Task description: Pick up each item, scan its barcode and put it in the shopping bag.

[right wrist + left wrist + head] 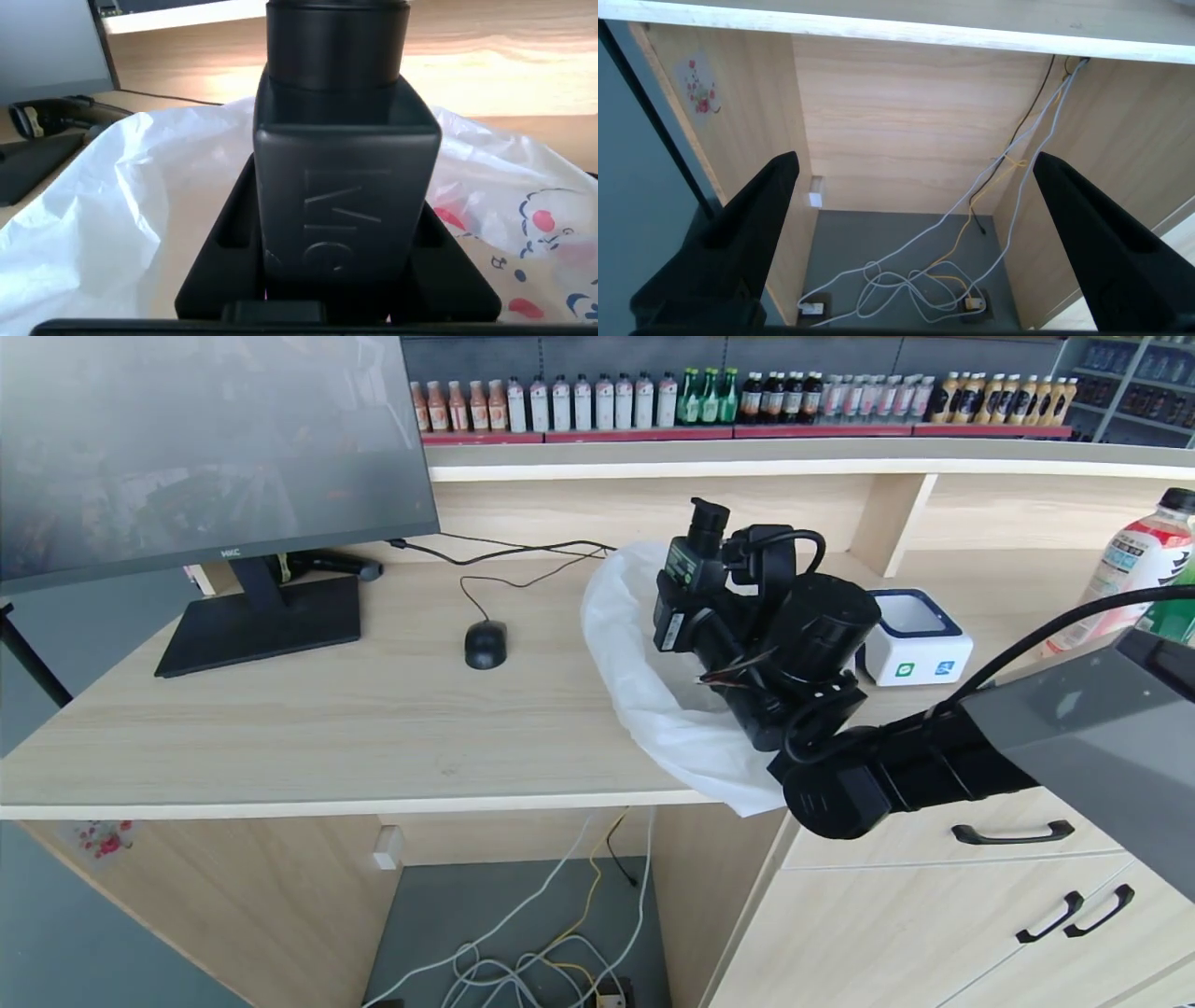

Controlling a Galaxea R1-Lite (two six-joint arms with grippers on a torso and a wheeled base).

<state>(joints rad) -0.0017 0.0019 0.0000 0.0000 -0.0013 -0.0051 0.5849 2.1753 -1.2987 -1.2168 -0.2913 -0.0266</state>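
On the desk [280, 728]: one monitor [187, 448], one mouse [485, 644], one handheld scanner [327, 563], one white shopping bag [644, 691], one white scan box [920, 649]. Three bottles at the desk: one pink-labelled bottle [1134, 569], one green bottle [1176, 611], one dark grey bottle [346, 187]. Three drawer handles [1013, 833] below.

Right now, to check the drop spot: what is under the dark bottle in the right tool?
The white shopping bag spreads beneath the dark bottle, which the right tool grips. Bottle and tool cover the bag's middle, so any contents are hidden.
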